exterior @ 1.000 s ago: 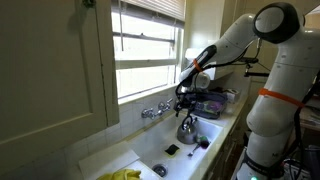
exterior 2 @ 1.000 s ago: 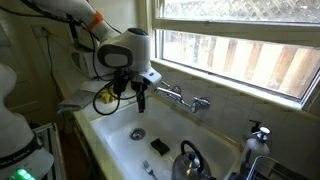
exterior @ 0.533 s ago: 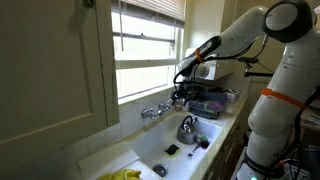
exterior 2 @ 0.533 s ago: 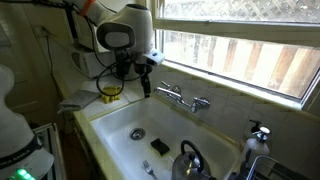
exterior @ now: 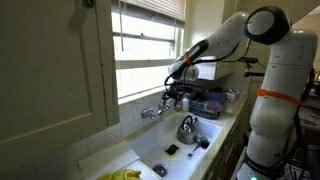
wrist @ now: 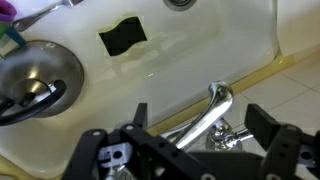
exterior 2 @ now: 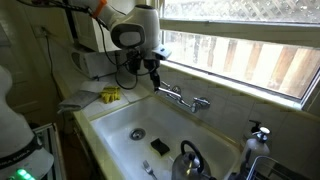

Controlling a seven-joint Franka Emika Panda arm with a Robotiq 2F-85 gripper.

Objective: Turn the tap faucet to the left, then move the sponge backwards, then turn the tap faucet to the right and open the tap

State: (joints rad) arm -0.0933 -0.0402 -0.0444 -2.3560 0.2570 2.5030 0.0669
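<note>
The black two-finger Robotiq gripper (exterior 2: 155, 74) hangs with its jaws spread wide, clamped on nothing. The small shiny silver tap faucet (exterior 2: 185, 98) is mounted at the back edge of the white sink (exterior 2: 112, 128), below the window. The gripper sits just above one end of the faucet, apart from it. In the wrist view the spout shows between the two fingers. The near-black flat squarish sponge (exterior 2: 159, 146) lies on the basin floor, between the round dark drain ring (exterior 2: 138, 132) and the rounded steel kettle (exterior 2: 190, 160).
</note>
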